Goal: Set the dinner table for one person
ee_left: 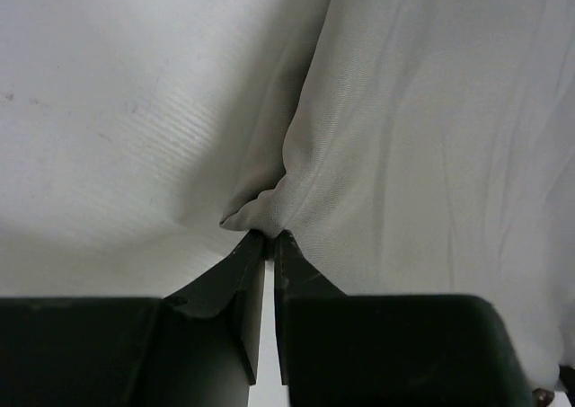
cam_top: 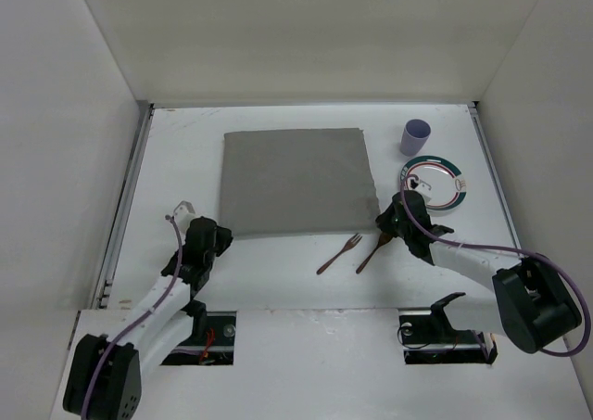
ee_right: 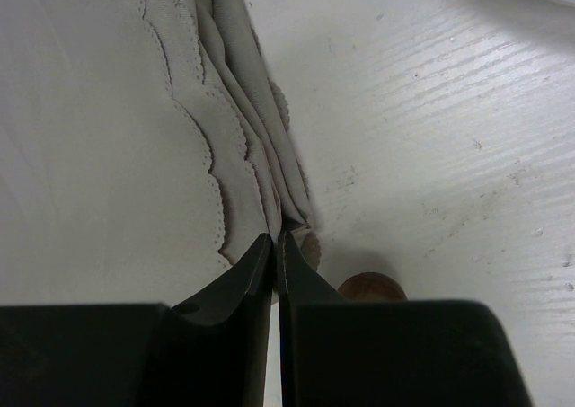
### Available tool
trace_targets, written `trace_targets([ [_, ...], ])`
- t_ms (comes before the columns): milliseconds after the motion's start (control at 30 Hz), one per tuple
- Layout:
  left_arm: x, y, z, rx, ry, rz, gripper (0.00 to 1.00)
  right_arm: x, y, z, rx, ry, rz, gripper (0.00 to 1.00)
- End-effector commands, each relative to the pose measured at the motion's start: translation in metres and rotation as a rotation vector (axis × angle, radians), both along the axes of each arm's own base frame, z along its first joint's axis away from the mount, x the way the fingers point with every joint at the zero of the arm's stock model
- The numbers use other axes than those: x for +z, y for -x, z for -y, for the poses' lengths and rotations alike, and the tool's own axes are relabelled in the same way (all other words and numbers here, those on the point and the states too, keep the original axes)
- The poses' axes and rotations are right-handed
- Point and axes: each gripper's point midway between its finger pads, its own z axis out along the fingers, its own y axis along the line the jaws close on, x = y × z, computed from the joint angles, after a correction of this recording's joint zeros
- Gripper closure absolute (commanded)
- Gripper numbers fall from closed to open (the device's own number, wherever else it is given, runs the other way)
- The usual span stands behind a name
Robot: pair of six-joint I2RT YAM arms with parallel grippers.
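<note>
Left gripper (ee_left: 268,236), right gripper (ee_right: 276,238) seemingly tight on near corners of mat (cam_top: 296,179)

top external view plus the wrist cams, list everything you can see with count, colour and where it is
table: one, matte white, under everything
cloth mat: one, grey, middle of the table, lying mostly flat
cup: one, pale lilac, upright, far right, beyond the plate
plate: one, white with a green rim, right of the mat
fork: one, reddish brown, on the table in front of the mat's near edge
spoon: one, same brown, just right of the fork
walls: white, at the back and both sides
left gripper: one, black, jaws shut on the mat's near left corner
right gripper: one, black, jaws shut on the mat's near right corner
</note>
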Motion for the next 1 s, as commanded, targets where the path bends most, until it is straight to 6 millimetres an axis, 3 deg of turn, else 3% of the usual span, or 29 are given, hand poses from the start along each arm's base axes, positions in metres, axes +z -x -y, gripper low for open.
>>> trace_targets([
  [0, -0.017, 0.025, -0.018, 0.066, -0.044, -0.081, 0.97, 0.009, -0.008, 0.011, -0.05, 0.032, 0.028, 0.9],
  [100, -0.018, 0.031, -0.022, 0.096, -0.021, -0.081, 0.88, 0.011, -0.006, 0.013, -0.061, 0.034, 0.03, 0.87],
  [133, -0.016, 0.031, -0.023, 0.1, -0.024, -0.078, 0.8, 0.012, -0.007, 0.014, -0.068, 0.036, 0.034, 0.82],
  [267, 0.011, 0.019, -0.022, 0.084, -0.052, -0.013, 0.58, 0.03, -0.011, 0.016, -0.068, 0.048, 0.076, 0.41],
  [367, 0.044, 0.006, -0.018, 0.067, -0.081, 0.081, 0.49, 0.059, -0.015, 0.019, -0.077, 0.047, 0.134, 0.27],
  [467, 0.079, -0.009, -0.007, 0.045, -0.083, 0.202, 0.46, 0.086, -0.015, 0.029, -0.128, 0.038, 0.205, 0.29],
  [567, 0.101, -0.024, 0.023, -0.039, -0.062, 0.306, 0.47, 0.103, -0.016, 0.058, -0.249, 0.022, 0.262, 0.42],
  [633, 0.104, -0.03, 0.049, -0.113, -0.053, 0.342, 0.49, 0.107, -0.017, 0.083, -0.346, -0.004, 0.278, 0.6],
  [700, 0.102, -0.032, 0.078, -0.193, -0.047, 0.364, 0.53, 0.109, -0.019, 0.106, -0.431, -0.036, 0.283, 0.88],
  [733, 0.1, -0.033, 0.091, -0.232, -0.056, 0.37, 0.59, 0.112, -0.021, 0.118, -0.474, -0.05, 0.287, 0.93],
  [833, 0.096, -0.032, 0.116, -0.311, -0.091, 0.387, 0.78, 0.114, -0.019, 0.154, -0.616, -0.052, 0.299, 0.89],
  [967, 0.091, -0.033, 0.119, -0.327, -0.14, 0.395, 0.8, 0.106, -0.002, 0.205, -0.804, -0.021, 0.294, 0.53],
])
